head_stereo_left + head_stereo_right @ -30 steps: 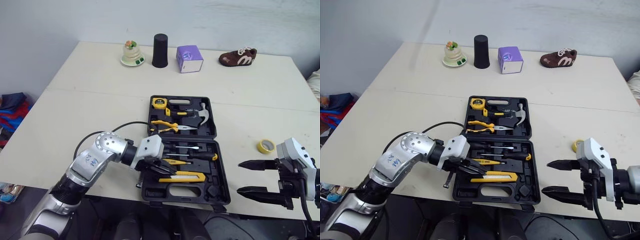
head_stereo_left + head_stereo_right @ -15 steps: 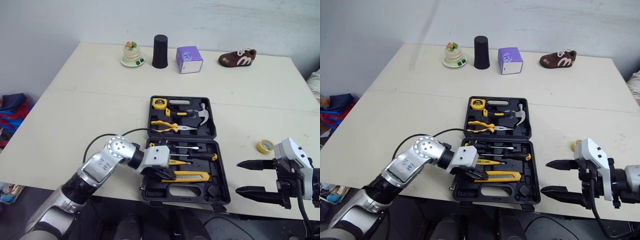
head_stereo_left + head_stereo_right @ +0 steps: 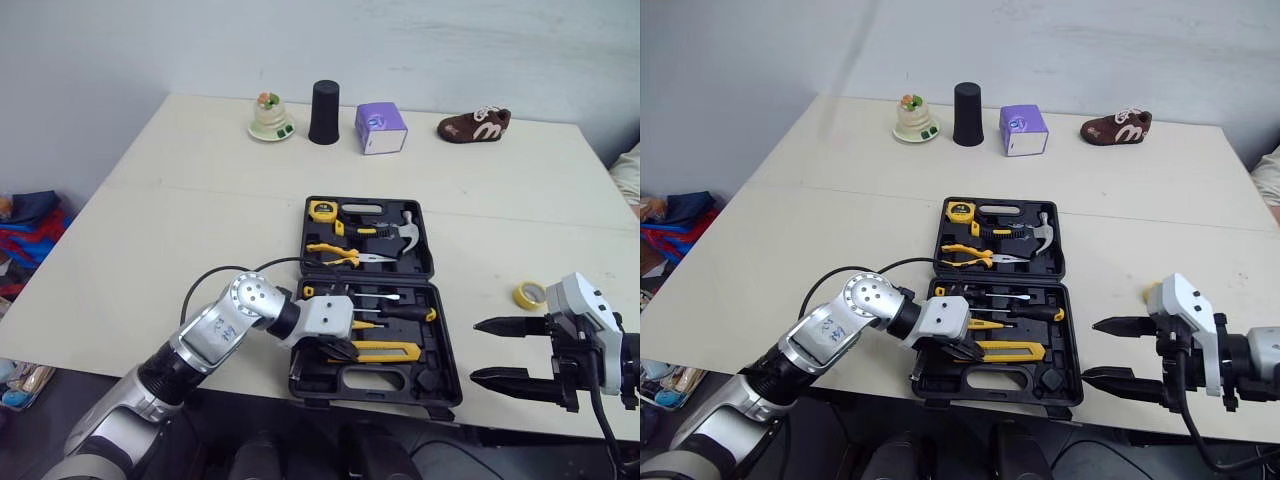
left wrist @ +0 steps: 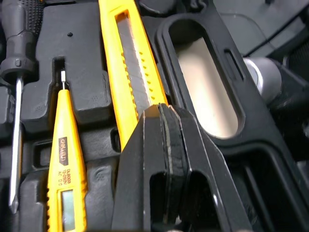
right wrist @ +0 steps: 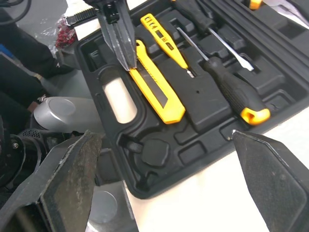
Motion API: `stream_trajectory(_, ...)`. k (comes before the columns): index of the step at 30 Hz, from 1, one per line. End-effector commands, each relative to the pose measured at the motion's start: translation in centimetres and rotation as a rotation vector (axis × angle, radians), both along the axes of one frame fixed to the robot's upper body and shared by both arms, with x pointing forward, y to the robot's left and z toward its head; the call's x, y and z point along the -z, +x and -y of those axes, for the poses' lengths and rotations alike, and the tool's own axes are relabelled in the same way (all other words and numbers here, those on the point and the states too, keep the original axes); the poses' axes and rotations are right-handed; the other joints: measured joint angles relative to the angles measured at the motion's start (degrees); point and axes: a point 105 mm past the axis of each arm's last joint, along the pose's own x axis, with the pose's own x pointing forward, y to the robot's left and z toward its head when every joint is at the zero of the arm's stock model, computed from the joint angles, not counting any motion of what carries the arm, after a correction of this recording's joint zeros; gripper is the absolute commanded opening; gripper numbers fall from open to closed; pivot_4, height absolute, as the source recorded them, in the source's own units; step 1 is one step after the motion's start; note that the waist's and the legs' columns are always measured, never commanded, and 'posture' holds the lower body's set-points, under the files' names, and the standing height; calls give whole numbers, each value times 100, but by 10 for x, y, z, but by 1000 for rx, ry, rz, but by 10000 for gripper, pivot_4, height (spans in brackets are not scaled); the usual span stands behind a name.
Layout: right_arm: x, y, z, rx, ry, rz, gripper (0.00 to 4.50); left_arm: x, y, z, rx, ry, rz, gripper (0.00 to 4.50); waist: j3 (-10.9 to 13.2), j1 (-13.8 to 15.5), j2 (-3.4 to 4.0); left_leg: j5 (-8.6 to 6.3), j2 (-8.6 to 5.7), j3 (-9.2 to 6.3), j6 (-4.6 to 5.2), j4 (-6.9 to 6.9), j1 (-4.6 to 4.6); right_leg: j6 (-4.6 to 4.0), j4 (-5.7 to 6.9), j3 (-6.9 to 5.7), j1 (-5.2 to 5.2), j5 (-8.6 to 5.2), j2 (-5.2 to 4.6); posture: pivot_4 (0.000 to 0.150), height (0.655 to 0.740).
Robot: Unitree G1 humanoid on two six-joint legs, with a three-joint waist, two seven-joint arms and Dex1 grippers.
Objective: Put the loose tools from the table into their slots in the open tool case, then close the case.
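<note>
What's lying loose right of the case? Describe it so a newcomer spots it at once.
Find the open black tool case near the table's front edge. On bare tabletop to its right, beyond the right gripper, lies a small yellow tape roll. Unlike the cased tools, it is a ring.

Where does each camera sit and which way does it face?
Eye views: on the head, looking forward and down at the tool case; left gripper in it, right gripper beside it.
Left wrist view: on the left wrist, close above the yellow utility knife; its shut fingers show.
Right wrist view: on the right wrist, facing the case; its open fingers frame it.
Shared: both wrist views show the knife.
</note>
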Motion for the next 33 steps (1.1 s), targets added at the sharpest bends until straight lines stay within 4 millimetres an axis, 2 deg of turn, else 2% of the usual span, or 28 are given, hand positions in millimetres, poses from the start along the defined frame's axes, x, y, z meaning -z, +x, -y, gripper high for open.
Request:
stream_trajectory(1,-3,2,0,-5,2,31,45000,57,-6,-35,-138,253,-151,487,-40,-11,2,3,2,0,5,-6,-1,-19,-17,0,4,0,1,1500,7383)
stream_trajectory(5,0,-1,0,-13,-1,23,45000,59,5,-33,-193,245,-100,487,-121,-26,3,1,6,5,3,-16,0,-23,-29,3,5,1,1,1500,7383)
stream_trajectory(7,0,-1,1,-12,-6,24,45000,47,6,-23,-178,157,-82,487,-127,-2,4,2,6,4,4,-16,0,-24,-30,4,5,2,-2,1500,7383)
stream_trajectory(9,-1,0,2,-8,-8,29,45000,30,-1,-12,-114,36,-84,487,-128,4,15,2,2,4,4,-16,0,-25,-30,4,5,3,-10,1500,7383)
stream_trajectory(13,0,1,2,-6,-6,39,45000,-12,-3,2,-80,-211,-56,487,-106,-4,38,6,1,4,11,-22,-11,-27,-31,3,-8,1,-12,1500,7383)
stream_trajectory(16,0,3,1,-3,1,46,45000,-24,-2,5,-81,-288,-50,487,-90,9,24,5,1,4,10,-25,-25,-23,-29,0,-51,3,-9,1500,7383)
stream_trajectory(17,0,3,0,-2,3,48,45000,-25,-2,6,-81,-302,-52,487,-90,11,25,5,0,4,9,-23,-51,17,-26,0,-81,25,-9,1500,7383)
stream_trajectory(18,1,3,0,-2,5,48,45000,-24,-1,6,-84,-296,-54,487,-92,14,29,4,-3,4,10,-20,-73,84,-23,0,-102,66,-7,1500,7383)
stream_trajectory(19,1,3,-1,-2,6,47,45000,-22,-1,6,-81,-287,-49,487,-92,14,29,-1,-3,3,11,-13,-104,87,-23,-2,-129,69,-4,1500,7383)
stream_trajectory(25,2,2,0,-2,7,40,45000,-9,4,12,-93,-217,-33,487,-90,25,29,-31,-2,4,15,-9,-117,93,-42,-2,-132,51,-1,1500,7383)
stream_trajectory(29,2,2,1,2,3,37,45000,17,-4,8,-54,-86,-51,487,-90,26,29,-38,-3,8,20,-5,-117,94,-45,-1,-131,51,-2,1500,7383)
stream_trajectory(33,3,0,2,9,-1,31,45000,34,-4,6,-53,-1,-36,487,-91,26,31,-41,-2,7,18,-9,-105,90,-44,-1,-120,49,-1,1500,7383)
